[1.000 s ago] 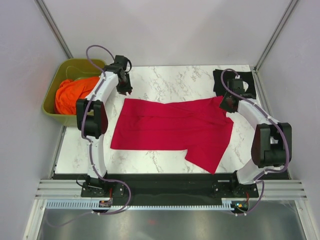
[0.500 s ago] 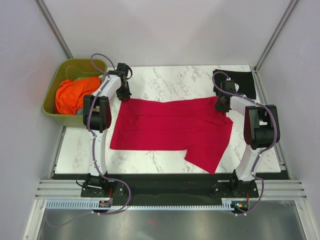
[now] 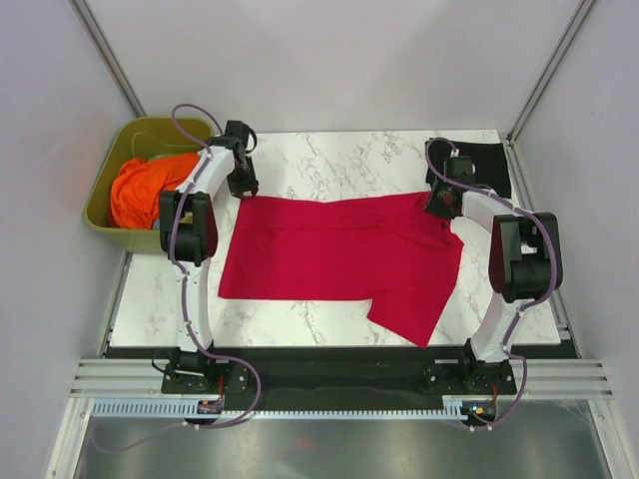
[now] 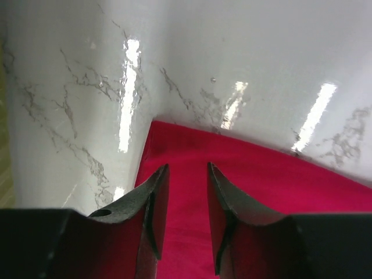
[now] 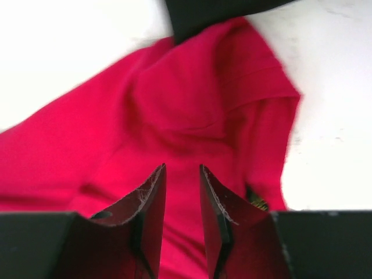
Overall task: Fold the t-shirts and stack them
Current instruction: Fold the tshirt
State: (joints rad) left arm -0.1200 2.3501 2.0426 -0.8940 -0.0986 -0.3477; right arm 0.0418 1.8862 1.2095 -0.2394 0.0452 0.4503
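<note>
Crimson red t-shirt (image 3: pixel 339 254): lies spread flat on the middle of the marble tabletop (image 3: pixel 339 160); its long side runs left to right; one lobe of cloth reaches toward the near edge on the right; light creases run across the far right part.

Black t-shirt (image 3: pixel 491 160): lies in the far right corner of the tabletop; the right wrist view shows its edge (image 5: pixel 215 11) touching or just overlapping the red cloth, and which of the two cannot be told.

Left gripper (image 3: pixel 243 186): positioned at the far left corner of the red t-shirt; in the left wrist view the gripper (image 4: pixel 187 168) points down over that corner; the jaws stand apart with a clear gap; red cloth shows flat below the gap and nothing is pinched between the fingers (image 4: pixel 152 200).

Right gripper (image 3: pixel 437 207): positioned at the far right corner of the red t-shirt, near the black one; in the right wrist view the gripper (image 5: pixel 182 168) sits over bunched red cloth; the jaws are parted by a narrow gap; no cloth is seen clamped, though this view is blurred.

Olive-green tub (image 3: pixel 97 200): stands off the far left corner of the tabletop; holds a heap of orange cloth (image 3: pixel 145 190).
</note>
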